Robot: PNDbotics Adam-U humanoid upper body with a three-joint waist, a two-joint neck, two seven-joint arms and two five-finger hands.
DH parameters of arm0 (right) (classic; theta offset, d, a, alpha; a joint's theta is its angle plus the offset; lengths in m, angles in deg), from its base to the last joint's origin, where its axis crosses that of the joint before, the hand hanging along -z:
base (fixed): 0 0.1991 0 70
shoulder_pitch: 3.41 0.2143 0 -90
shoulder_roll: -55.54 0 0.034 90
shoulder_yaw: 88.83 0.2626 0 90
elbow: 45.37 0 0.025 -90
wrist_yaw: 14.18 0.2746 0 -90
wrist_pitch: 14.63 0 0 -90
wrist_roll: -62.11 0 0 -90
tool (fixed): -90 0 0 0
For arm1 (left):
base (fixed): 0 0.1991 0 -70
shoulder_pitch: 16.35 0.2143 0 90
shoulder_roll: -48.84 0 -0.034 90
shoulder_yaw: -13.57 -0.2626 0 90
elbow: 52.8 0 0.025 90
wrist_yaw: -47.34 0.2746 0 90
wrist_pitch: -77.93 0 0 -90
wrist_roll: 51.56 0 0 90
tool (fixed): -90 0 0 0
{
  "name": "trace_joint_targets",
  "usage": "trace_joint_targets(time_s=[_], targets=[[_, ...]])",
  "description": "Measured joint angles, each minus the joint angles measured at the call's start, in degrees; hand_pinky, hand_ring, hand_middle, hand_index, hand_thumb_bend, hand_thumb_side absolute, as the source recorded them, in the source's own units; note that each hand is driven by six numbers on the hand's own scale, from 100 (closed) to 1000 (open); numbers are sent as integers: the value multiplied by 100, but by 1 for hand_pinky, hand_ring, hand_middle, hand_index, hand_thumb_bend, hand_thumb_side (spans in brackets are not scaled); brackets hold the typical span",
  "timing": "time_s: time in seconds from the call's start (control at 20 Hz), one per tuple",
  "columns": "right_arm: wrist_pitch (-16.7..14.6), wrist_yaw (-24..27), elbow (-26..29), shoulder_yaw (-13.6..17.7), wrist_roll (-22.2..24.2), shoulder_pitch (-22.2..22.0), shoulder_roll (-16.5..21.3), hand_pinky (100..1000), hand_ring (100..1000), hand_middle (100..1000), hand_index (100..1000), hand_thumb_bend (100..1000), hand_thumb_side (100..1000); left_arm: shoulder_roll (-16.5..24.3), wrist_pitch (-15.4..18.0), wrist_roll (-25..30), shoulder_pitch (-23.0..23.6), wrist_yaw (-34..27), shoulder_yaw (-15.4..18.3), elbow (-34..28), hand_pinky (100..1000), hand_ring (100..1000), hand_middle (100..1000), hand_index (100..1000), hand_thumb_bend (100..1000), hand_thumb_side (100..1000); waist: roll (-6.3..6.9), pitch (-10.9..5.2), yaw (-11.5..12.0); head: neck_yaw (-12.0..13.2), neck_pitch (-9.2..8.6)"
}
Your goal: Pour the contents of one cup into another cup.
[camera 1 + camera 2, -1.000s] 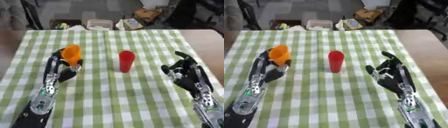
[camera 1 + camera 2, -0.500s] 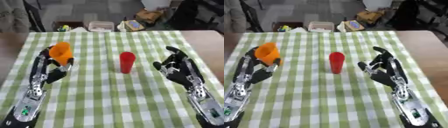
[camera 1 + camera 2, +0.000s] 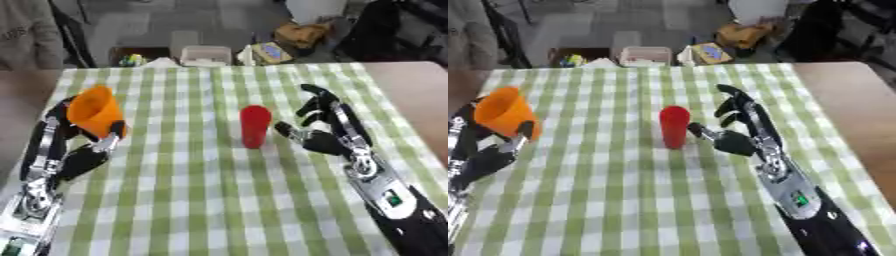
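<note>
Orange cup — tilted, red cup — upright

left hand: black | right hand: black | forearms: black, silver joints

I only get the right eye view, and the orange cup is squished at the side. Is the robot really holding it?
Observer: Yes. The left eye view shows the whole left hand, with its thumb and fingers curled round the orange cup.
Operator: Where does its arm go? Mine gets cut off!
Observer: Here the left forearm runs down to the lower left corner, along the left edge of the checked cloth.
</note>
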State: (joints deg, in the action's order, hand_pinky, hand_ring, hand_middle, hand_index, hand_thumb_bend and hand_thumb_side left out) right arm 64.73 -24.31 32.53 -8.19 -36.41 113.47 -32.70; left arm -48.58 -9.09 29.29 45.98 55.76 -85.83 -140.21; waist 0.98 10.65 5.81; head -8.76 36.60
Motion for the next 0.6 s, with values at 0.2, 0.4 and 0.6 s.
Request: trace_joint_targets(time_s=[0.2,0.4,0.6], targets=[[-249,-334,-391,-46,57,141,-91,581,721,503,920,726,357,-2,-46,64,52,-32,-32,-68,420,375,218,518,198,126,19,0,53,-21,-1],[-431,-553,-712,-60,100,270,-188,590,729,511,924,731,355,-8,-51,141,60,-45,-36,-76,424,382,224,523,194,128,32,0,92,-25,-6],[-513,-660,-937,-60,91,390,-258,589,727,511,925,736,358,-11,-44,201,73,-72,-61,-85,426,386,225,524,194,132,58,2,126,-40,-18]])
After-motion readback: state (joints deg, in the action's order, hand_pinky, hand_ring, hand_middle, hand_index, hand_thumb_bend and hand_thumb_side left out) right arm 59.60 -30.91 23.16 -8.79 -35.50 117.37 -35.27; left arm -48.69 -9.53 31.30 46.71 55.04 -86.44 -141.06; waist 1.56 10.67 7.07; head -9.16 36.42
